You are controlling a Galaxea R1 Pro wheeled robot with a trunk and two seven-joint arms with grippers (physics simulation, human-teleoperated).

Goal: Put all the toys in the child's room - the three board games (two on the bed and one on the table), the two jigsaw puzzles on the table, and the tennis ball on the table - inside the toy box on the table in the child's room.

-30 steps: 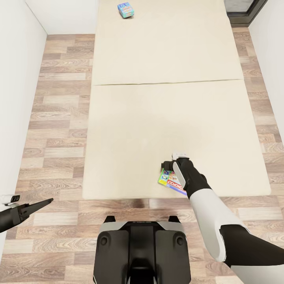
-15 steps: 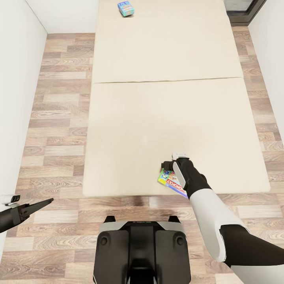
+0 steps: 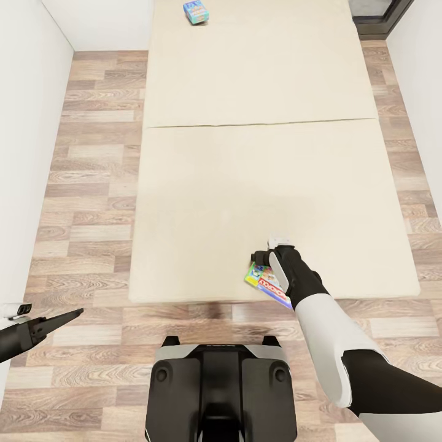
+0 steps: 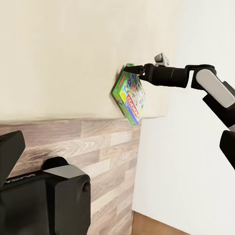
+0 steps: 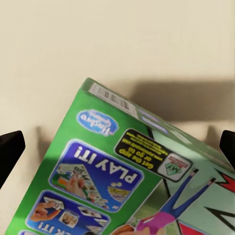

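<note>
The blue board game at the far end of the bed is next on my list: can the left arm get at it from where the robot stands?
Probably not. The blue board game lies far up the bed, while the left gripper hangs low over the floor by the wall.

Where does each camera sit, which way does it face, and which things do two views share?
Head view: high on the robot, facing forward and down over the bed; both arms and the base show, with the right gripper at the near board game and the left gripper over the floor.
Left wrist view: on the left arm, looking sideways at the right arm and that game.
Right wrist view: on the right arm, close above the game's green cover; dark fingertips show.
Shared: all three see this game.
</note>
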